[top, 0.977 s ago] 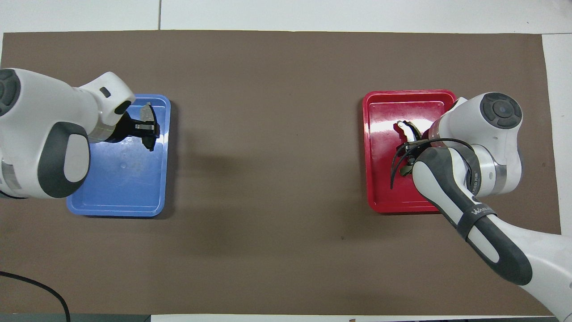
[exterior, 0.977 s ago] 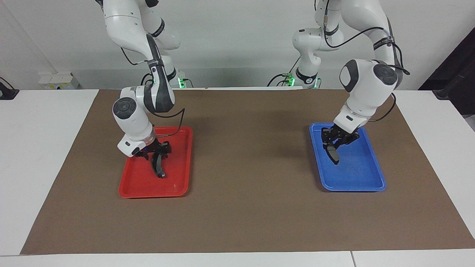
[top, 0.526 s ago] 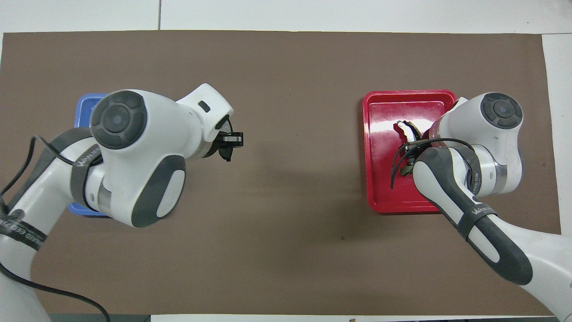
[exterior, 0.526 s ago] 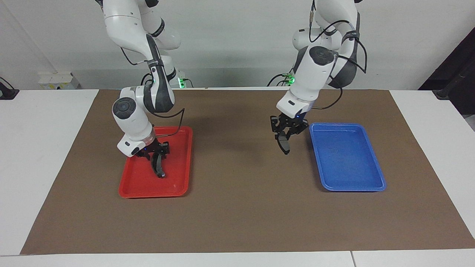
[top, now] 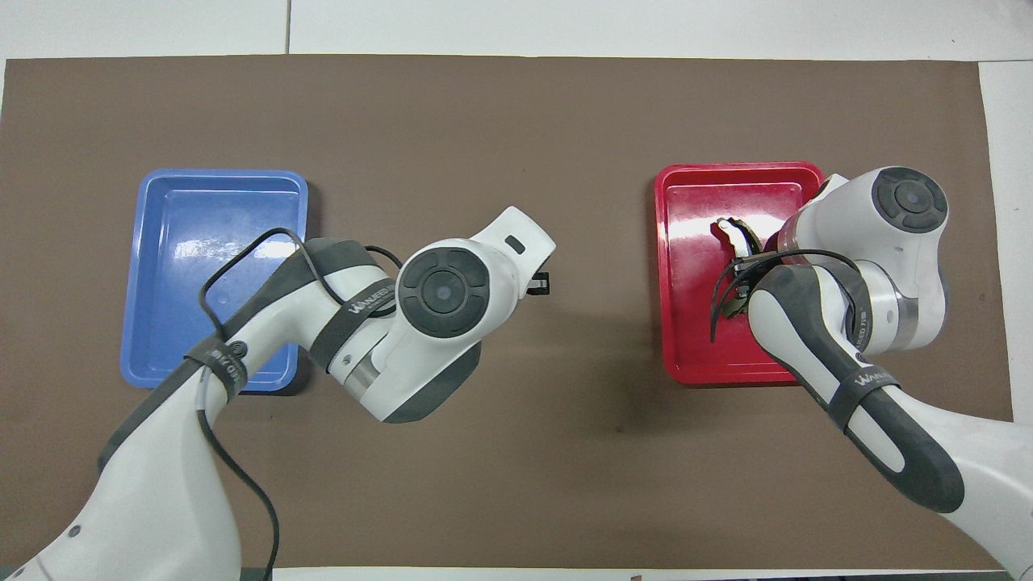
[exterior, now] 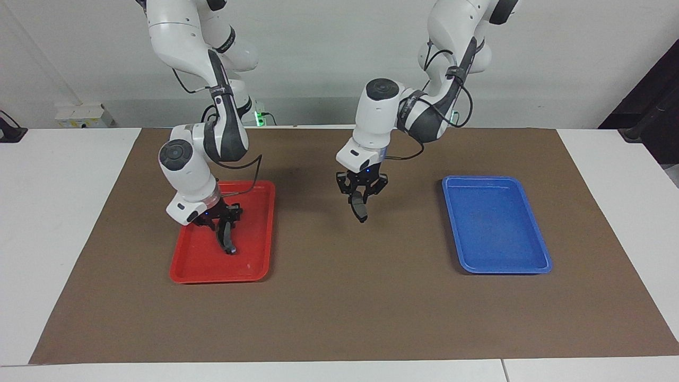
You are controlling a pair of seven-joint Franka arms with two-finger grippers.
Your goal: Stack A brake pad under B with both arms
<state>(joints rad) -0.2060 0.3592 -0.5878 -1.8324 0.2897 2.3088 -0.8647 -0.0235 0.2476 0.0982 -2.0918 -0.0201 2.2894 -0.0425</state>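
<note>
The left gripper (exterior: pixel 360 204) is hanging over the bare middle of the worktop (exterior: pixel 339 297), fingers clamped on the A brake pad (exterior: pixel 360 208), which is dangling edge-down. The right gripper (exterior: pixel 223 225) is over the red tray (exterior: pixel 254 268), fingers closing on B (exterior: pixel 227 239), the tray at nine o'clock from A in the facing view. Risk: A, being held by one edge, could land tilted and leave B sliding off.

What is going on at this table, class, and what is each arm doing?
The left gripper holds A brake pad in the air over the brown mat, between the blue tray and the red tray. The blue tray holds nothing. The right gripper is closing on B over the red tray; whether its lower end touches the tray floor is unclear. Nothing is stacked yet.
</note>
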